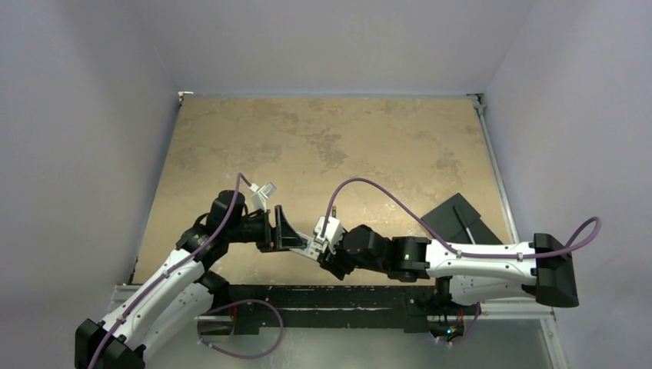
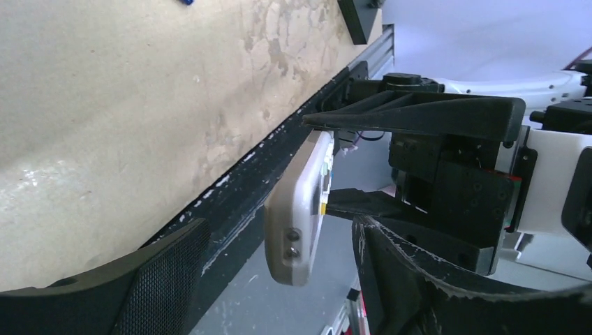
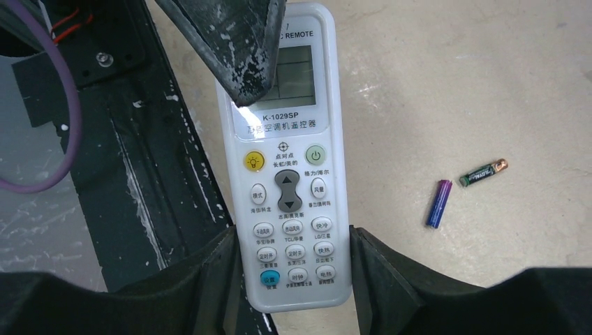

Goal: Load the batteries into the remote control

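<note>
The white remote control (image 3: 290,160) hangs in the air above the table's near edge, buttons facing the right wrist camera. My right gripper (image 3: 293,255) is shut on its lower end, one finger on each long side. My left gripper (image 2: 283,234) is open around the other end (image 2: 297,216); a gap shows on both sides of it. One left finger (image 3: 237,49) lies across the remote's screen end. Two batteries lie loose on the table: a purple one (image 3: 439,203) and a dark one with a brassy end (image 3: 483,172). In the top view the grippers meet at the remote (image 1: 307,247).
A flat black slab (image 1: 455,217) lies at the table's right side. The black rail (image 2: 237,188) of the table's near edge runs just under the remote. The brown tabletop (image 1: 323,146) stretches behind both arms.
</note>
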Controlling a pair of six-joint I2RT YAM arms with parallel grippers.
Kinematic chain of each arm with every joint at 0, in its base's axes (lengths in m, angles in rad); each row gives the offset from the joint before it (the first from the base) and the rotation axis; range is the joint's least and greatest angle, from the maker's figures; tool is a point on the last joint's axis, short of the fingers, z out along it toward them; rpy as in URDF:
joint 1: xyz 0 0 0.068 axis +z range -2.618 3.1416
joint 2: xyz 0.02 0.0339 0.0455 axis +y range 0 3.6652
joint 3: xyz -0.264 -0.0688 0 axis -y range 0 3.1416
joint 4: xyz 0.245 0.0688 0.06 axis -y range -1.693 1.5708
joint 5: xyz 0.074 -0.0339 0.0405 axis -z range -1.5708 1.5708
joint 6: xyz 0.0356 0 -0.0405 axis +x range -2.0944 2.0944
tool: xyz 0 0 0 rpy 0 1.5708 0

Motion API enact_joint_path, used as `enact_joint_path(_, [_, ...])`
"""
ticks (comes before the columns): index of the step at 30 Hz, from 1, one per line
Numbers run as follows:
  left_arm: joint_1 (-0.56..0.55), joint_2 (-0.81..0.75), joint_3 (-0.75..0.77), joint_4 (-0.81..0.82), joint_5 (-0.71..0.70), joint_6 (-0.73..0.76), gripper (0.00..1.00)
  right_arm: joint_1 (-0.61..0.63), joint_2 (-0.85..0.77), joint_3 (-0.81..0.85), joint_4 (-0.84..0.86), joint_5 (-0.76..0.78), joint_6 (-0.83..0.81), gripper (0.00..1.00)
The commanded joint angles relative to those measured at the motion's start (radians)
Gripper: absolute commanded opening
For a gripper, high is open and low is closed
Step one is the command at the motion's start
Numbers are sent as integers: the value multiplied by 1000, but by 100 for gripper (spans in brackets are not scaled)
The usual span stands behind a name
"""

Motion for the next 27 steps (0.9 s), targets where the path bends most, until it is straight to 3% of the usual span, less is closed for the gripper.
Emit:
enact_joint_path(1, [-1,-25,-43,152,96,-104,73,7,-39,-8,89,-4,-48,0])
enact_joint_path(11, [-1,-36,-83,245,137,-179,59,20,-19,18,95,-9,-72,0])
enact_joint_path(19, [-1,-55,-86,234,135,-178,31,24,-14,21,94,-2,-70,0])
enact_joint_path(21, [-1,-56,-94,233,134,-178,19,25,-17,19,93,0,-70,0])
enact_joint_path(23, [-1,-56,-100,232,132,-176,0,26,-21,21,90,5,-70,0])
enact_joint_path(25, [-1,-56,-105,230,128,-175,0,26,-27,18,87,15,-69,0])
enact_joint_path(27, [-1,-58,-108,231,124,-178,0,26,-32,17,82,18,-70,6])
